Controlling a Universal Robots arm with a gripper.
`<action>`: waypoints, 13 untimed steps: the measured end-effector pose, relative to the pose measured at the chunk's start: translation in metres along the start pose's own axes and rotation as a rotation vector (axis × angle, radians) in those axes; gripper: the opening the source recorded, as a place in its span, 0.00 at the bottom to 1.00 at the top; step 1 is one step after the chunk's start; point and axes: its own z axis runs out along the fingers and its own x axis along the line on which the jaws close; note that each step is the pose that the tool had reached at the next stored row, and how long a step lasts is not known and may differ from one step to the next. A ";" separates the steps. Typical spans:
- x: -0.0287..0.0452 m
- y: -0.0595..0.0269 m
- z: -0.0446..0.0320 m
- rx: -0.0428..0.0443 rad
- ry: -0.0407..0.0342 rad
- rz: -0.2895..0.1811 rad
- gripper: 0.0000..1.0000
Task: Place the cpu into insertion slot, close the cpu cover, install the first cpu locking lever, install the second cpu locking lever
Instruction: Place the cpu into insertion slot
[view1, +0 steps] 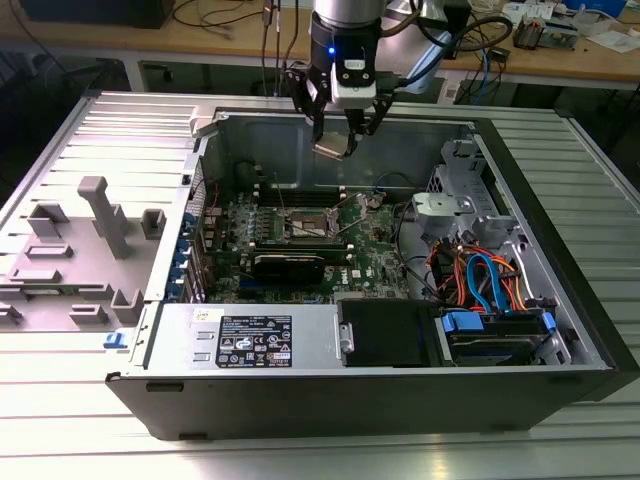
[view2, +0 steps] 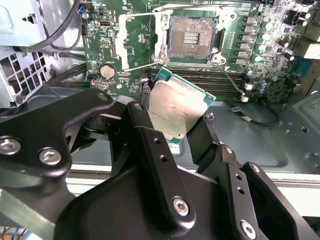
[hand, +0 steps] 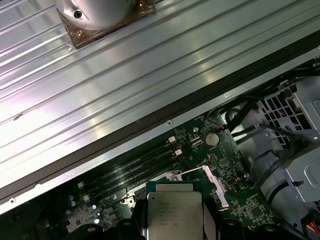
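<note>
No text is legible: the black label (view1: 255, 340) on the power supply housing (view1: 185, 342) carries print and small marks too fine to make out, and the cpu (hand: 173, 214) lid bears faint engraved lines, unreadable in the first wrist view.

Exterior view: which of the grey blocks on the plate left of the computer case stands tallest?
The T-topped post; the blocks around it, like the small block beside it, are all low.
</note>
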 end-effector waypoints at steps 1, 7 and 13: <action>0.0000 0.0000 0.0000 0.0000 0.0000 0.000 0.54; 0.0000 0.0000 0.0001 -0.0002 0.0000 0.000 0.54; -0.0001 -0.0001 0.0003 0.0006 -0.0011 0.008 0.54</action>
